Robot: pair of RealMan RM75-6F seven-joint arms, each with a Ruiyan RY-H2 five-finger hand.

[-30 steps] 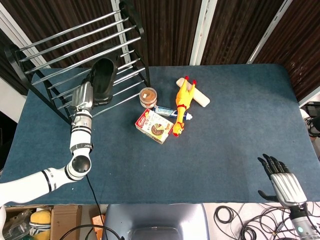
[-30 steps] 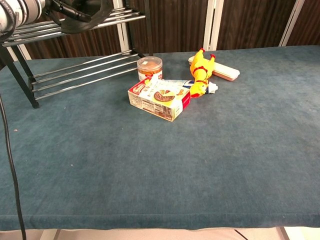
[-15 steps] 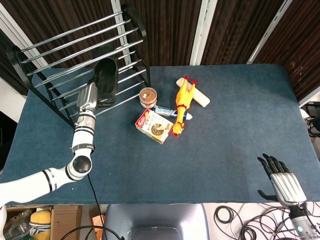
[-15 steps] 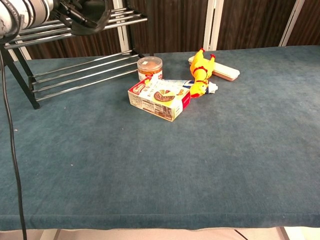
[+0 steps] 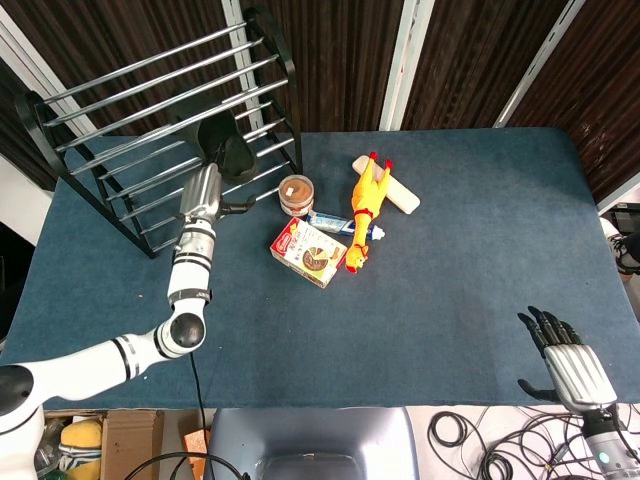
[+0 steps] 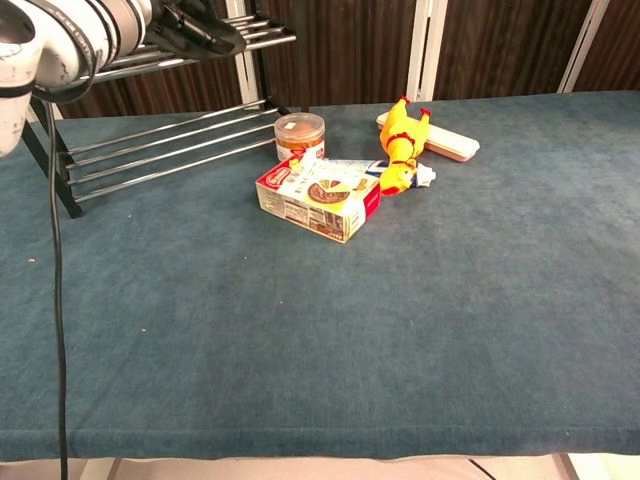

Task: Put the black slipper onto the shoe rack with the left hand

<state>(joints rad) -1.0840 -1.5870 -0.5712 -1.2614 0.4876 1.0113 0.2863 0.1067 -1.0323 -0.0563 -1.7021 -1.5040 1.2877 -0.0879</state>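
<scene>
The black slipper (image 5: pixel 220 137) is up among the middle bars of the metal shoe rack (image 5: pixel 120 110), near the rack's right end. My left hand (image 5: pixel 232 172) is right under and against it and still seems to grip it; dark hand and dark slipper merge, so the hold is hard to see. In the chest view the same hand with the slipper (image 6: pixel 197 24) shows at the top left, level with the rack's upper bars (image 6: pixel 150 62). My right hand (image 5: pixel 563 362) hangs off the table's front right corner, fingers spread, holding nothing.
Just right of the rack stand a round jar (image 5: pixel 295 194), a snack box (image 5: pixel 309 251), a toothpaste tube (image 5: pixel 340 224), a yellow rubber chicken (image 5: pixel 364 205) and a flat pale bar (image 5: pixel 391 187). The rack's lower shelf (image 6: pixel 165 142) holds nothing.
My left arm has swung to the right along the rack, carrying the slipper toward the rack's right end and turning it more edge-on. The right hand has not moved.
</scene>
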